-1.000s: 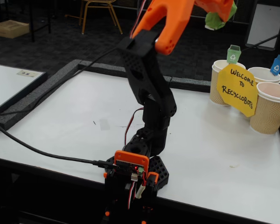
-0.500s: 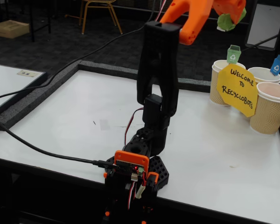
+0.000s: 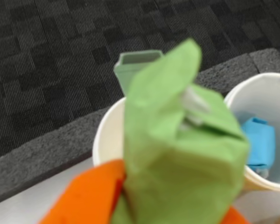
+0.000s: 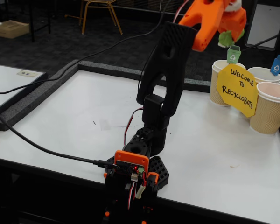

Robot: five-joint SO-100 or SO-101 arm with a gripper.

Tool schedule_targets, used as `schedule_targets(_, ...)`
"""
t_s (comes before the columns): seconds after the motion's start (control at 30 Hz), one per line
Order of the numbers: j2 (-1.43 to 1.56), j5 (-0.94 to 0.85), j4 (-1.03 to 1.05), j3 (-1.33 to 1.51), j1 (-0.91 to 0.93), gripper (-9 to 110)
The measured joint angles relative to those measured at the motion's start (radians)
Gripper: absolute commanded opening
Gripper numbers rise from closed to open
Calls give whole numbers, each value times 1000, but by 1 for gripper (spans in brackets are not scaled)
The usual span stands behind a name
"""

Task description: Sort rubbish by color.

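Note:
A crumpled green piece of rubbish (image 3: 177, 154) fills the wrist view, with my orange gripper (image 3: 168, 207) shut on it from below. It hangs over the white inside of a paper cup (image 3: 106, 135) carrying a green tag (image 3: 137, 65). A blue piece of rubbish (image 3: 259, 142) lies inside the neighbouring cup (image 3: 263, 93) on the right. In the fixed view the gripper (image 4: 229, 31) holds the green rubbish (image 4: 227, 37) high, just above the green-tagged cup (image 4: 219, 74).
In the fixed view a blue-tagged cup (image 4: 263, 73) and an orange-tagged cup (image 4: 269, 109) stand beside the green-tagged one, behind a yellow sign (image 4: 238, 89). The arm's base (image 4: 136, 170) is clamped at the front edge of the white table (image 4: 74, 121). A black cable (image 4: 32, 145) crosses the left side.
The arm has swung right and reached out, carrying the green rubbish down from the top of the fixed view to just above the green-tagged cup.

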Motion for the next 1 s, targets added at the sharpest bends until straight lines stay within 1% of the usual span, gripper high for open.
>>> schedule_targets(0.2, -78, 0, -74, -52, 0, 0)
schedule_targets(0.3, -109, 0, -94, -74, 0, 2)
schedule_targets(0.57, -169, 0, -190, -77, 0, 19)
schedule_targets(0.67, -169, 0, -206, -77, 2, 22)
schedule_targets(0.8, -169, -2, -209, -77, 3, 22)
schedule_targets(1.0, -169, -2, -204, -77, 6, 9)
